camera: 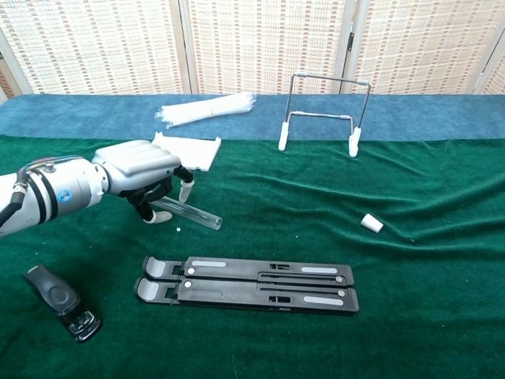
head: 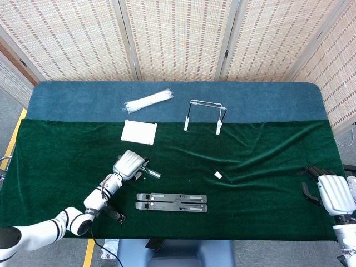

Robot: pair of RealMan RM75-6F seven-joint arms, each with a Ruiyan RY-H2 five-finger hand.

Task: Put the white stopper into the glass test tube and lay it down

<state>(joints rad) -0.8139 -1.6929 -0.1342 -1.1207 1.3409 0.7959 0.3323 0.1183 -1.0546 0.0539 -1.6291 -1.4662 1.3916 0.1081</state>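
Note:
The glass test tube (camera: 193, 212) lies flat on the green cloth, its right end (head: 152, 174) sticking out from under my left hand. My left hand (camera: 140, 169) (head: 129, 165) is lowered over the tube's left end. Its thumb sits on the near side and a fingertip (camera: 186, 192) on the far side, a small gap from the glass; the tube's left end is hidden. The white stopper (camera: 372, 223) (head: 218, 174) lies alone on the cloth to the right. My right hand (head: 334, 193) hovers at the table's right edge, holding nothing, and shows only in the head view.
A black folding stand (camera: 246, 283) lies in front of the tube. A black clip (camera: 61, 302) sits near the front left. A white card (camera: 185, 151), a bundle of white strips (camera: 207, 110) and a wire rack (camera: 319, 114) stand further back.

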